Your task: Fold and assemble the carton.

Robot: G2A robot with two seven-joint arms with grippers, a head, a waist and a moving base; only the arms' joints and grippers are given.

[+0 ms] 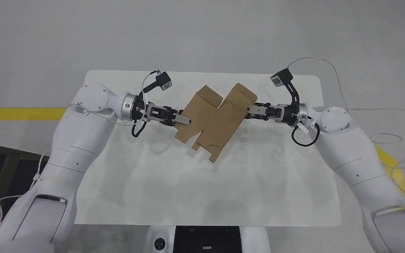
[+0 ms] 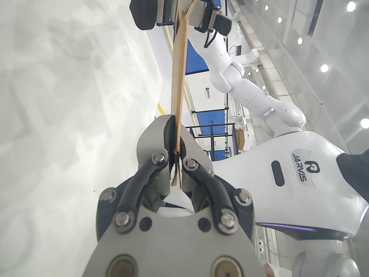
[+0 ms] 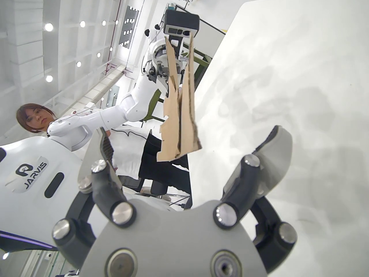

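Left pincer (image 2: 175,151) clamps carton (image 1: 215,123) edge; right pincer (image 3: 188,135) stands released. Board likely light, bendable: grip flat panels near creases.

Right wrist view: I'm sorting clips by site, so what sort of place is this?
Probably a large indoor robotics lab or workshop hall: a high roof with rows of round ceiling lights, a yellow floor line and a white work table.
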